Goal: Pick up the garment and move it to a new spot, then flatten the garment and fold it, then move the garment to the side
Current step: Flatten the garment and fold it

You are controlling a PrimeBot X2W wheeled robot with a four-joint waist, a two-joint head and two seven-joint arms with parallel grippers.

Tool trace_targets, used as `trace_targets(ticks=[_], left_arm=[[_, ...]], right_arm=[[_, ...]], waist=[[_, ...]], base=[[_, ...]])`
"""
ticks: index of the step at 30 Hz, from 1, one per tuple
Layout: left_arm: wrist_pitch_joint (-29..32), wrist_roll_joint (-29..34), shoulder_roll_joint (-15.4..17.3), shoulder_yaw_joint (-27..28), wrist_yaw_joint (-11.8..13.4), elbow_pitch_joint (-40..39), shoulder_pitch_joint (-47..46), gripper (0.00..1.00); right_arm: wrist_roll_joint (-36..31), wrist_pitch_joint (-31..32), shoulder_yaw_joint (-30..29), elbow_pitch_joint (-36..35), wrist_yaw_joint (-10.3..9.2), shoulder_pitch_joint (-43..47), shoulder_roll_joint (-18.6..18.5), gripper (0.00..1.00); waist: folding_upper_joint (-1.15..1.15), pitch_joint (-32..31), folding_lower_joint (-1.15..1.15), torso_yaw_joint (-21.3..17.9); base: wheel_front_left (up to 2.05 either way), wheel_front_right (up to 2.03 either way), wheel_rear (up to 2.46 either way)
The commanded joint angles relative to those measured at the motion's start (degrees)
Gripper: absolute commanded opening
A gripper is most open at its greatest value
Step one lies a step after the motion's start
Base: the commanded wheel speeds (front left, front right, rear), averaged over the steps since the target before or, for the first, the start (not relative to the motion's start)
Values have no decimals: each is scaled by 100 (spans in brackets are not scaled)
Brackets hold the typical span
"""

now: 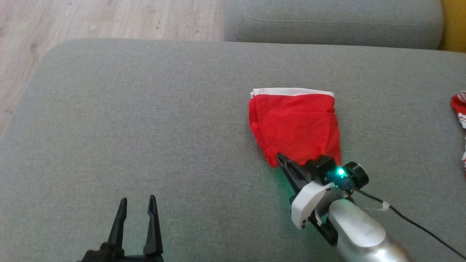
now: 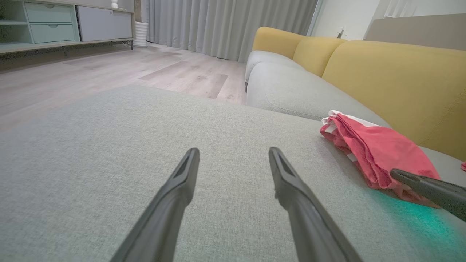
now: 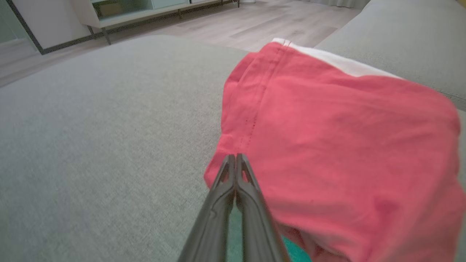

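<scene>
You will find the garment (image 1: pixel 295 123), red with a white band along its far edge, lying folded and flat on the grey cushion (image 1: pixel 145 127), right of centre in your head view. Your right gripper (image 1: pixel 279 157) reaches in from the lower right, its two fingers pressed tight together, their tips meeting the garment's near left corner. In the right wrist view the clenched tips sit at that corner's hem, just beside a stitched seam. No cloth is seen between them, so it cannot be told whether any fabric is caught. A green light (image 1: pixel 340 172) glows on that wrist and tints the cushion beneath. Your left gripper (image 1: pixel 137 204) sits at the lower left, fingers spread and holding nothing, above bare cushion and well apart from the garment, which lies to its right. A second red-and-white cloth (image 1: pixel 459 109) lies at the cushion's right edge, apart from both grippers.
</scene>
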Motion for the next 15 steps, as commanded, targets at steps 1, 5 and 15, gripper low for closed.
trace_targets(ticks=[1, 5, 15], left_arm=[[-30, 24, -26, 229, 32, -190, -149, 100], [-30, 81, -26, 353, 13, -167, -87, 100], [-30, 376, -26, 715, -212, 99, 8, 100]], right_arm=[[73, -99, -62, -295, 39, -182, 106, 0], [9, -124, -640, -837, 39, 86, -17, 0], [-450, -128, -2744, -3175, 39, 1759, -441, 100]], waist=[[0, -54, 0, -77], [0, -185, 0, -223], [0, -341, 0, -537]], base=[[0, 0, 0], [0, 0, 0], [0, 0, 0]])
